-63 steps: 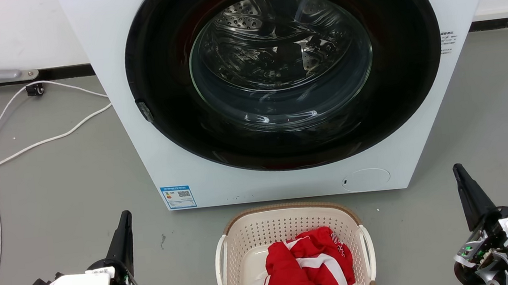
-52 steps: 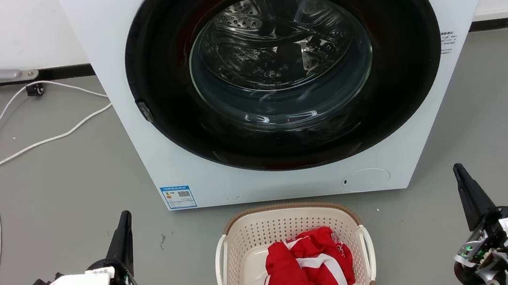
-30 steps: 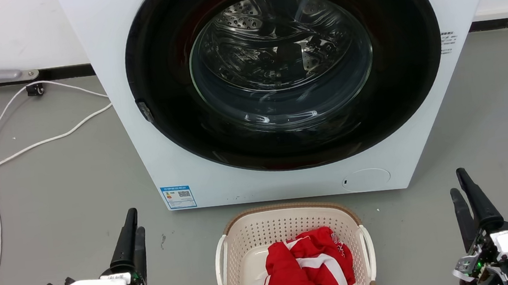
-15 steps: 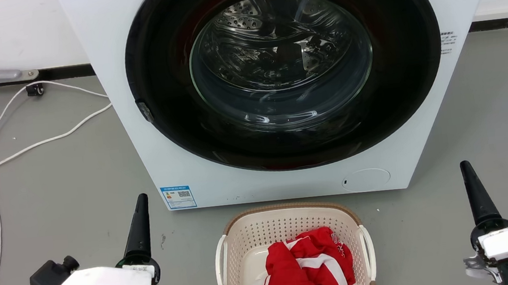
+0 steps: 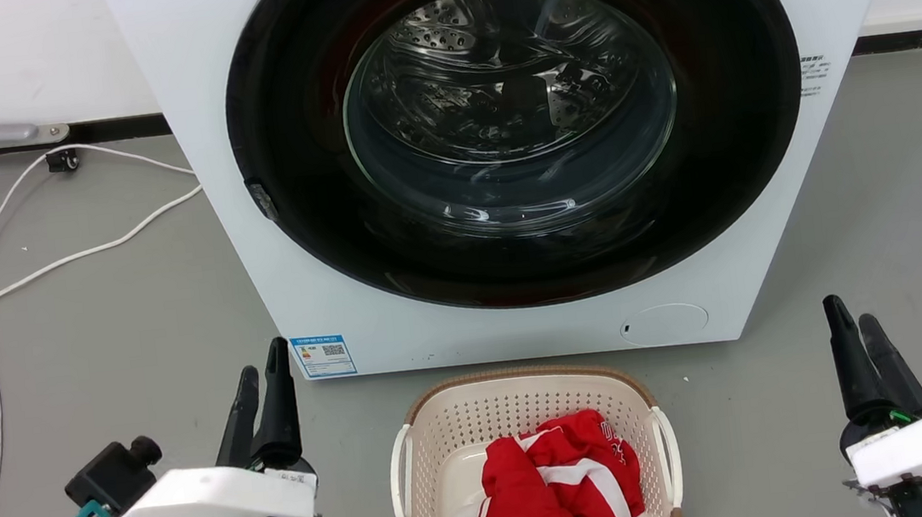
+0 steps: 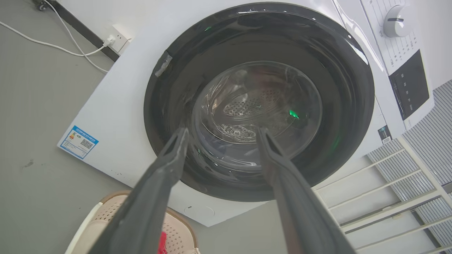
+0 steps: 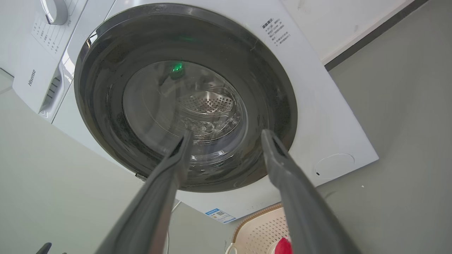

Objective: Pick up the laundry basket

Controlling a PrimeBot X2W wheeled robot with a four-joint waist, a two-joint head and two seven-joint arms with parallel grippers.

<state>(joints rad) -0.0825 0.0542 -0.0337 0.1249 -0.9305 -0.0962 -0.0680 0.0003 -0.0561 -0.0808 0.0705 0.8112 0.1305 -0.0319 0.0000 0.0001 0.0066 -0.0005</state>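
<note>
Laundry basket point(image 5: 478, 424) sits on the floor, just in front of the washing machine point(image 5: 197, 106), with a red garment point(image 5: 561, 479) inside. Stiff perforated plastic, probably light. Best hold: white side handles point(image 5: 399, 479). Left gripper point(image 5: 262, 361) and right gripper point(image 5: 849, 310) flank it, both spread and empty.

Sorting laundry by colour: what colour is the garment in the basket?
The garment in the laundry basket is red with white stripes, clearest in the head view.
</note>
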